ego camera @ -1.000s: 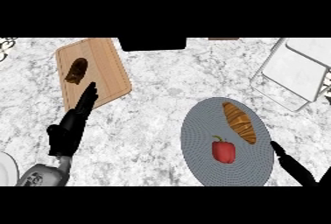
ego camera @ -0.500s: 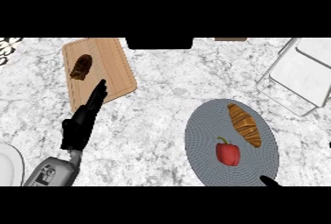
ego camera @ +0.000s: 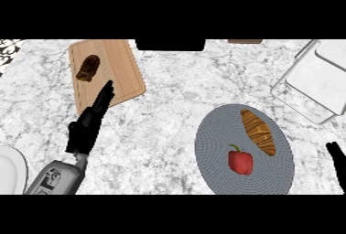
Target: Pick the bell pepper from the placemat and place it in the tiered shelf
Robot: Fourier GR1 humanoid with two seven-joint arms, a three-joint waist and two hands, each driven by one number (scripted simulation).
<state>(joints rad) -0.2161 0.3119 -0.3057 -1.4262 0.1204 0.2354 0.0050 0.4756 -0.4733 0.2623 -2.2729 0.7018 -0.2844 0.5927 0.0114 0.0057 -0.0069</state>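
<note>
Below me the white-and-grey marbled counter [ego camera: 175, 114] carries a wooden cutting board [ego camera: 121, 68] at far left, a round grey placemat [ego camera: 216, 151] at near right, a white plate [ego camera: 10, 169] at the left edge, and the tiered shelf [ego camera: 314, 80] at far right.

Left hand [ego camera: 86, 130]: open, fingers straight and together, pointing up and slightly right; grey forearm enters from lower left edge. Right hand [ego camera: 336, 157]: only a dark sliver at right edge, finger state indeterminate.
</note>
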